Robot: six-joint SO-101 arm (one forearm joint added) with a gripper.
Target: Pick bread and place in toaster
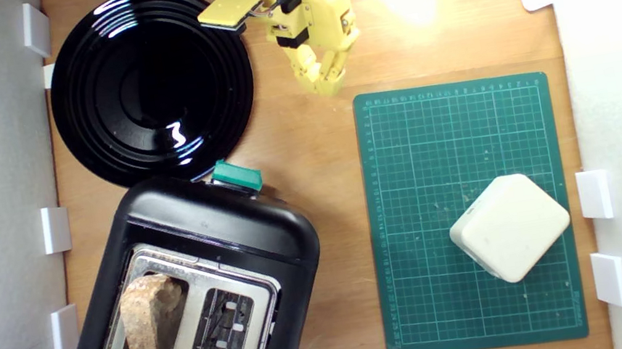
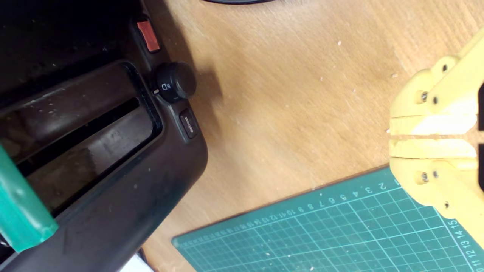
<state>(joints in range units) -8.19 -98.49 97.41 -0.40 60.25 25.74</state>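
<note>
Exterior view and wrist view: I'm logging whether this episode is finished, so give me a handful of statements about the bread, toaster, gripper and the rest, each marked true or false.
1. The bread stands in one slot of the toaster. True.
2. The gripper is shut on the bread. False: its jaws are closed together with nothing between them, away from the toaster.
3. The cream block lies on the green cutting mat. True.
4. The black plate holds a slice of bread. False: nothing lies on it.
5. Both toaster slots are filled. False: the slot nearer the mat is empty.
</note>
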